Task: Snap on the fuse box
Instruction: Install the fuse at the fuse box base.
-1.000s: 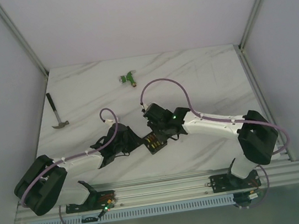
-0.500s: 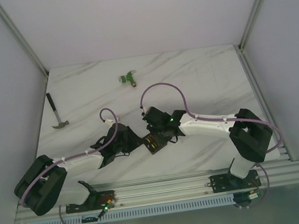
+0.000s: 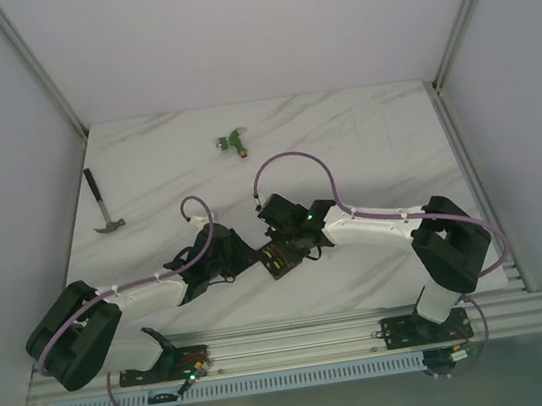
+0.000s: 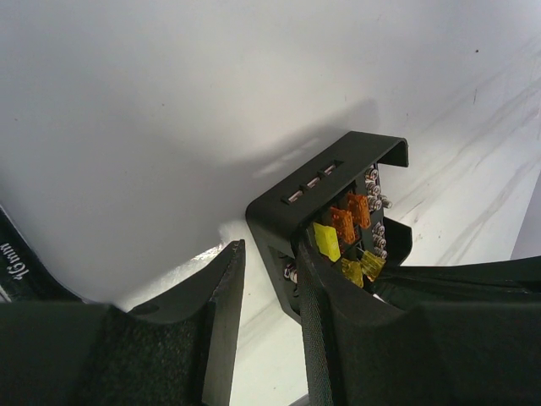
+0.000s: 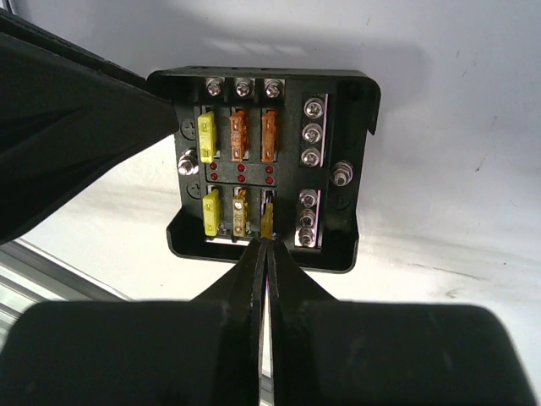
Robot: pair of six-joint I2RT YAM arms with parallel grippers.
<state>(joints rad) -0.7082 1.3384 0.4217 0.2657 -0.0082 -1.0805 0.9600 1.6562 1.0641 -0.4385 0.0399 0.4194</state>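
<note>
The fuse box [image 3: 277, 260] is a black square box lying open-side up near the table's front middle, with no lid on it. Orange and yellow fuses fill its slots [image 5: 241, 135]. My right gripper [image 3: 284, 245] is above it, its jaws [image 5: 267, 247] shut on a small yellow fuse [image 5: 268, 222] standing in the near right slot. My left gripper [image 3: 247, 259] is at the box's left side. In the left wrist view its jaws [image 4: 269, 247] stand apart, with the right finger [image 4: 311, 288] against the box wall [image 4: 279, 216].
A green connector [image 3: 233, 142] lies at the back centre. A small hammer [image 3: 102, 208] lies at the left edge. An aluminium rail [image 3: 291, 342] runs along the near edge, and white walls close in the table on three sides.
My right arm has come down a little, closing its gripper on the small yellow fuse. The left arm and the box have stayed put.
</note>
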